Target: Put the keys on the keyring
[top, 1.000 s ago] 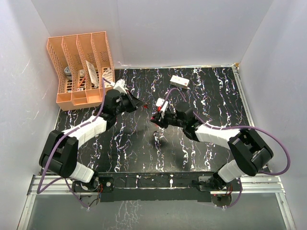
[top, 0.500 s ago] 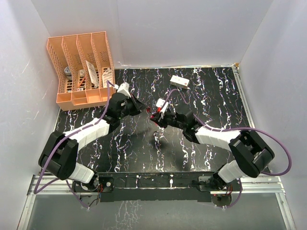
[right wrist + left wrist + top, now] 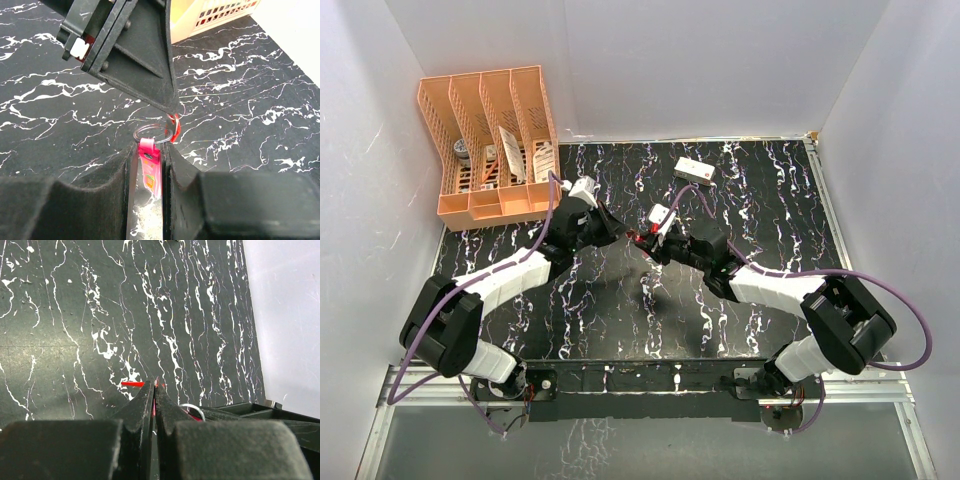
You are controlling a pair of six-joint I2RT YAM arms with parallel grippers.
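Starting nearest the bases: spotting a small object (image 3: 649,289) lying on the black marbled table (image 3: 570,320), at about 6 o'clock from the gripper meeting point. Maybe the plain metal key, but way too tiny to call. Moving up to mid-table and off the surface: got the right gripper (image 3: 149,150) clenched on the pink tag (image 3: 152,170) of the keyring (image 3: 148,145), with the wire loop poking out past the fingertips toward 12 o'clock in the wrist view. Makes sense as a hold, tbh: leaves the loop free and steady for working a key onto it. Coming in from 11 o'clock in that same view, the left gripper (image 3: 154,390), clamped tight on the red key (image 3: 133,384), with just a sliver of red showing past the tips. Probably pinched that far out to let the key's head reach the wire. Puts the key right at the loop's 2 o'clock edge, touching or overlapping it. Can't tell whether actually threaded on or only pressed against. Reads like the threading step for the first key, not finished. Probably needs a tiny nudge along the wire next, and could easily slip off given such small parts. Farther back: a white box (image 3: 695,171) at 1 o'clock from the grippers, well apart, and an orange file rack (image 3: 485,140) at 10 o'clock by the far wall, neither involved.
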